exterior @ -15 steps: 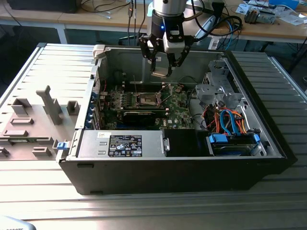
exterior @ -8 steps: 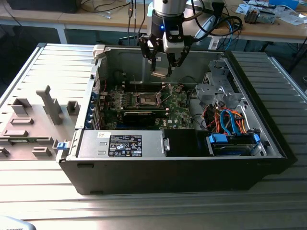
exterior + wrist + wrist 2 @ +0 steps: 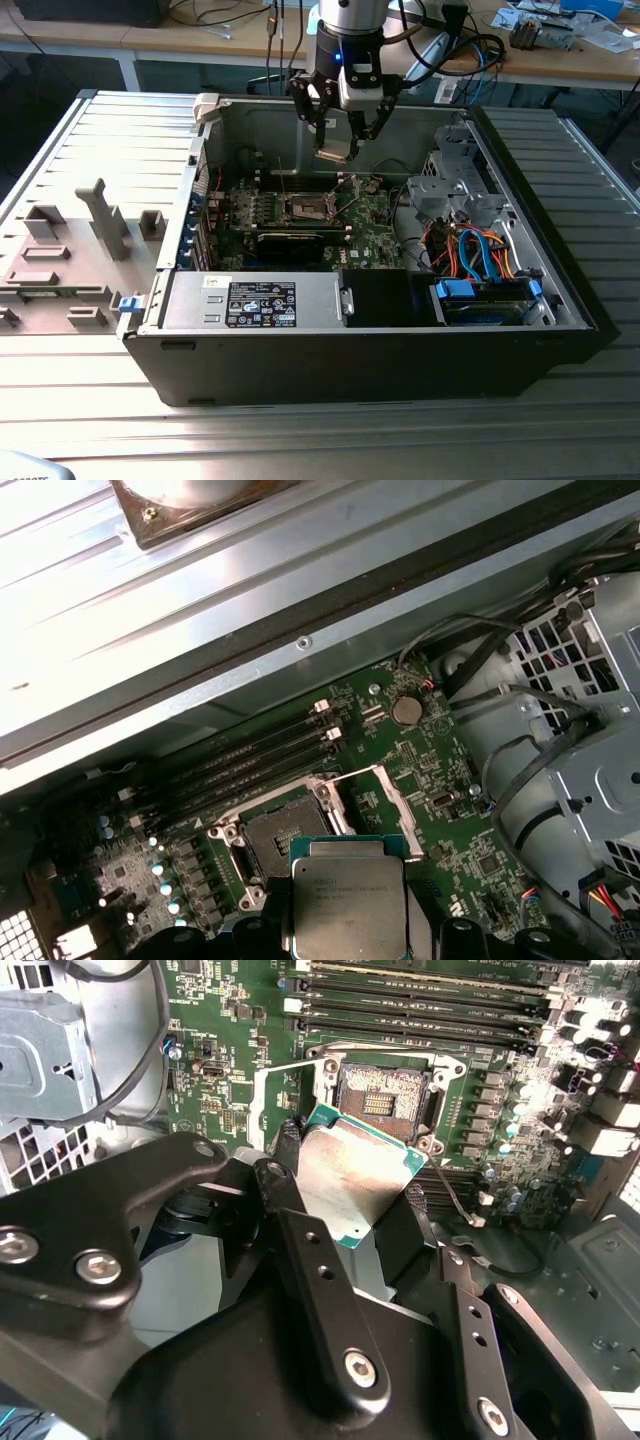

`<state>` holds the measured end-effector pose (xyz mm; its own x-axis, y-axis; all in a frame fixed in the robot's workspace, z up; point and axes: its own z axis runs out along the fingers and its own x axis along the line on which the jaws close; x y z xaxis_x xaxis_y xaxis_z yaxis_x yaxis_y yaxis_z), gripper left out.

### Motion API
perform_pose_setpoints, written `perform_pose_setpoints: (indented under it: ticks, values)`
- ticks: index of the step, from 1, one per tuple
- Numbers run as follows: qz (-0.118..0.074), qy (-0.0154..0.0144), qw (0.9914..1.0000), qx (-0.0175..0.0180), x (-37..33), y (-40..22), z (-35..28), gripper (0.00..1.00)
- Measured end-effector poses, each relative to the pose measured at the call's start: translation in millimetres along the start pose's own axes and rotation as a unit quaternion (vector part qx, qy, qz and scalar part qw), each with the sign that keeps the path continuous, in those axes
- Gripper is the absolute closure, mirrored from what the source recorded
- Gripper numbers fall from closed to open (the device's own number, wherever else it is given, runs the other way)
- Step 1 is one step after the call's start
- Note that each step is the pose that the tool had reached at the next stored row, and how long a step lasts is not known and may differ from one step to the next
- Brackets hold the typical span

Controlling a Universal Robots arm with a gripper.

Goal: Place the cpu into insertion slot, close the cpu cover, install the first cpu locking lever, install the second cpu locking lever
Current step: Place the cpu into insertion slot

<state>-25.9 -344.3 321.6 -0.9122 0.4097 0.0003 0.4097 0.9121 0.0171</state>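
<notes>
While pincer (image 3: 345,135) clamps cpu (image 3: 350,1175) above insertion slot (image 3: 382,1098), fingers (image 3: 400,1232) hide its edges.

Chip (image 3: 348,900): in the first wrist view one side runs off the picture's edge. In the second wrist view two of its edges sit behind the fingers (image 3: 298,1222).
Socket (image 3: 280,830): in the first wrist view the chip covers one corner. In the exterior view it is too small to tell its parts apart.
Gripper (image 3: 342,135): the arm above it is cut off by the exterior view's top edge. Its body is sharp in the second wrist view.
Circuit board (image 3: 375,225): its near side is hidden behind the power box (image 3: 255,300).
Tray (image 3: 60,260): cut off at the exterior view's left edge.
Round object (image 3: 190,500): cut off by the picture's edge, so I cannot tell what it is.
</notes>
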Motion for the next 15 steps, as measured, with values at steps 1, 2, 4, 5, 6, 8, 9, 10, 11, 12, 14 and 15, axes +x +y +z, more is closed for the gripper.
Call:
perform_pose_setpoints:
  ticks: [1, 2, 4, 5, 6, 8, 9, 10, 11, 12, 14, 15]
  values:
    - [0.001, 0.0, 1.0, 0.0, 0.0, 0.0, 0.0, 0.46]
    - [0.001, 0.0, 1.0, 0.0, 0.0, 0.0, 0.0, 0.46]
    - [0.003, -0.0001, 1.0, 0.0, 0.0, 0.0, 0.0, 0.46]
    - [0.004, -0.0001, 0.99999, 0.0, 0.0, 0.0, 0.0, 0.46]
    - [0.005, -0.0001, 0.99999, 0.0, 0.0, 0.0, 0.0, 0.46]
    - [0.006, -0.0001, 0.99998, 0.0, 0.0, 0.0, 0.0, 0.46]
    - [0.008, -0.0001, 0.99997, 0.0, 0.0, 0.0, 0.0, 0.46]
    - [0.009, -0.0002, 0.99996, 0.0, 0.0, 0.0, 0.0, 0.46]
    - [0.01, -0.0002, 0.99995, 0.0, 0.0, 0.0, 0.0, 0.46]
    - [0.01, -0.0002, 0.99995, 0.0, 0.0, 0.0, 0.0, 0.46]
    - [0.012, -0.0002, 0.99993, 0.0, 0.0, 0.0, 0.0, 0.46]
    - [0.012, -0.0002, 0.99993, 0.0, 0.0, 0.0, 0.0, 0.46]
